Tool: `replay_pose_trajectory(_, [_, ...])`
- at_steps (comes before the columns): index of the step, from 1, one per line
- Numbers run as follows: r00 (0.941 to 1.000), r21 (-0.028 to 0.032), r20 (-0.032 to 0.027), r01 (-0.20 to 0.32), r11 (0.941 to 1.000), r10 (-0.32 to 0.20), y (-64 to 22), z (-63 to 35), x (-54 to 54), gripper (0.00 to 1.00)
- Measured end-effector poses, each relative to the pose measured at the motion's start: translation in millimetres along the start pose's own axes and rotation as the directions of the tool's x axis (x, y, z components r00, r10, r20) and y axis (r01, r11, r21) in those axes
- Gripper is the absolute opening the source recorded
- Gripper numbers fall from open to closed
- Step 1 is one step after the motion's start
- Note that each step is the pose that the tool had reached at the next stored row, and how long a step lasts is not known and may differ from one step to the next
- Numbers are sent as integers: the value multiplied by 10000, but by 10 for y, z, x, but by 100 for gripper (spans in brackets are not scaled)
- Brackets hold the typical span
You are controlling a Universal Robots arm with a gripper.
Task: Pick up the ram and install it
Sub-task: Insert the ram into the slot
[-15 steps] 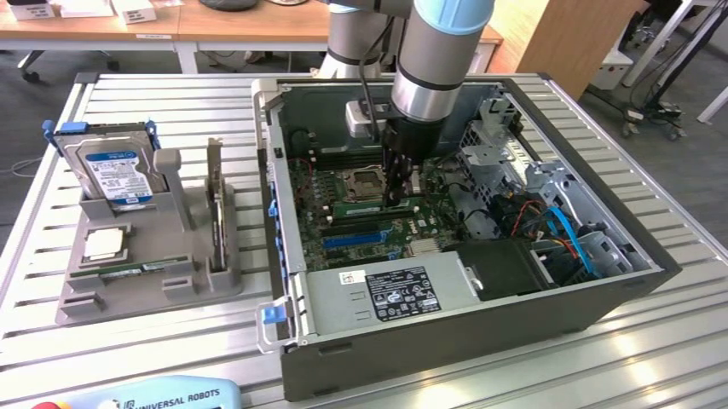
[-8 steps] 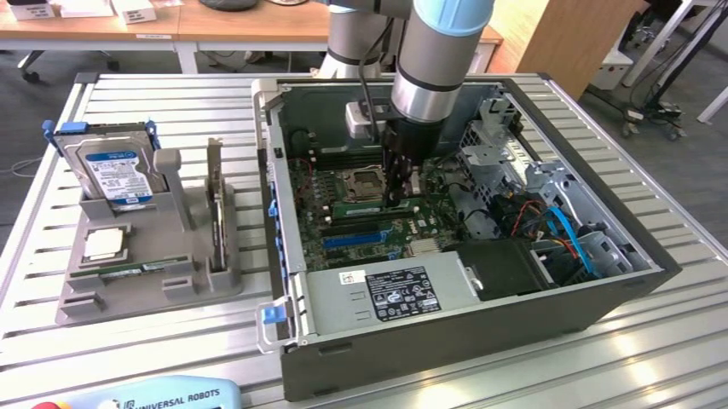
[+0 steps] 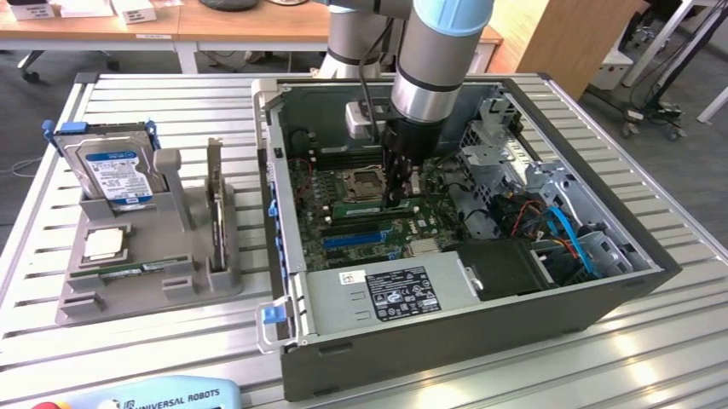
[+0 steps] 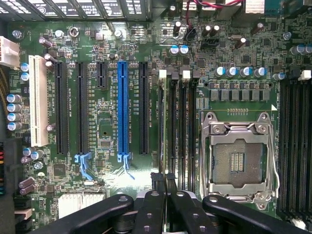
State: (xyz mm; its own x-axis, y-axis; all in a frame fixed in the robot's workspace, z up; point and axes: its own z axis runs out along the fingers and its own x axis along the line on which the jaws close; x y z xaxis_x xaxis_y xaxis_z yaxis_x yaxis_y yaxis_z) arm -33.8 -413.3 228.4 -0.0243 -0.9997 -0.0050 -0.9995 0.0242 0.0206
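the gripper (image 3: 396, 198) reaches down into the open computer case (image 3: 592, 302) and stands on the motherboard (image 3: 341, 234), just beside the empty cpu socket (image 3: 364, 183) on the exterior view's right. its jaws are squeezed almost together, with only a sliver between the black fingertips (image 4: 157, 187). as far as shows, they pinch the ram (image 3: 361, 207), a green strip lying along the memory slots (image 4: 178, 126) right against the socket. a second memory stick (image 3: 142, 268) lies on the grey holder (image 3: 85, 302) outside the case, well apart from the socket, as does the hard drive (image 3: 114, 170).
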Motion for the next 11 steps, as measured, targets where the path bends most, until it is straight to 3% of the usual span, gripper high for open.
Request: replay_pose_trajectory(11, [10000,0,-3,2,10000,-2,1,-36,0,11])
